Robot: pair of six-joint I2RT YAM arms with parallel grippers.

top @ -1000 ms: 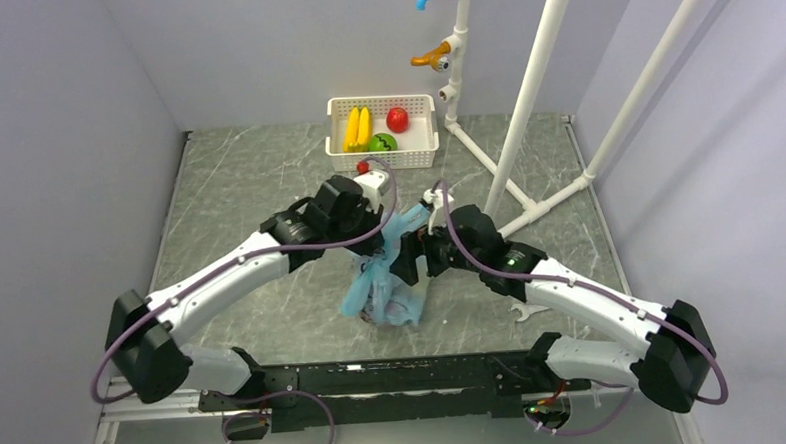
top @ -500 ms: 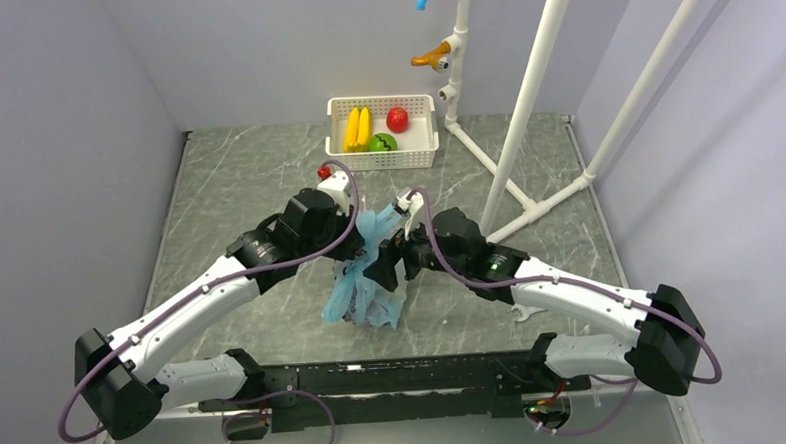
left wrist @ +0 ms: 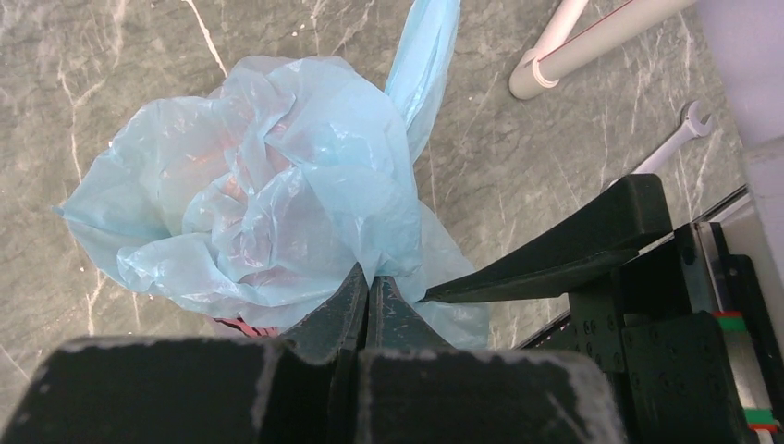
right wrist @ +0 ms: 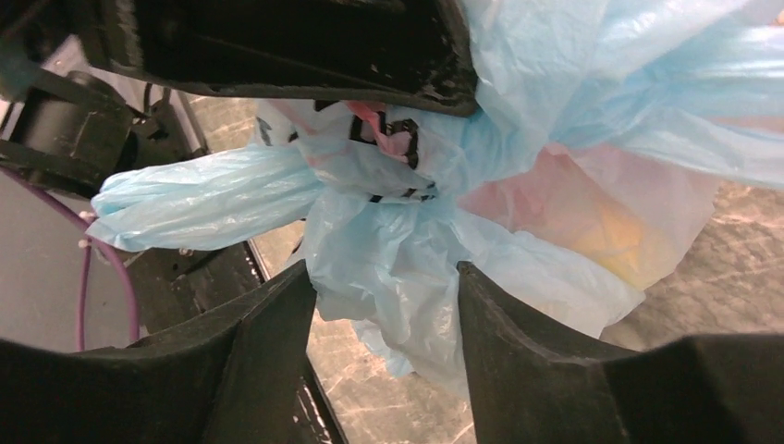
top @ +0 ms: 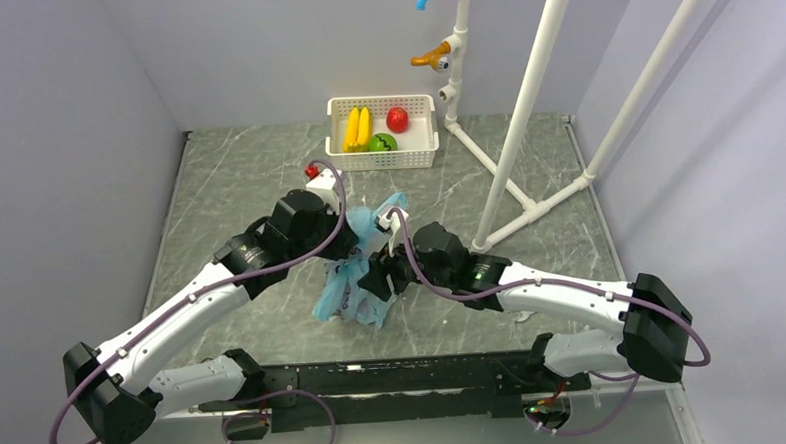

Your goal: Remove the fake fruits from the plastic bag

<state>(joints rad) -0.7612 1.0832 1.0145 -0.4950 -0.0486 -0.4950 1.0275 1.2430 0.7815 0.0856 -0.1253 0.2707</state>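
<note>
The light-blue plastic bag (top: 344,292) hangs crumpled over the table centre, its lower end near the surface. My left gripper (top: 358,242) is shut on a fold at the bag's top; in the left wrist view the jaws (left wrist: 368,279) pinch the film and the bag (left wrist: 268,185) bulges below. My right gripper (top: 379,279) is open, its fingers either side of a loose bag fold (right wrist: 398,268). An orange-yellow fruit (right wrist: 612,233) shows through the film. A red piece (left wrist: 242,326) peeks out under the bag. The other fruits are hidden.
A white basket (top: 427,130) at the back holds two bananas (top: 357,128), a red fruit (top: 397,119) and a green fruit (top: 383,141). A white pipe frame (top: 524,106) stands at the right. A wrench (top: 521,314) lies by the right arm.
Both grippers have moved left, the right one also slightly nearer the front edge, carrying the bag with them. The left gripper stays shut on the bag.
</note>
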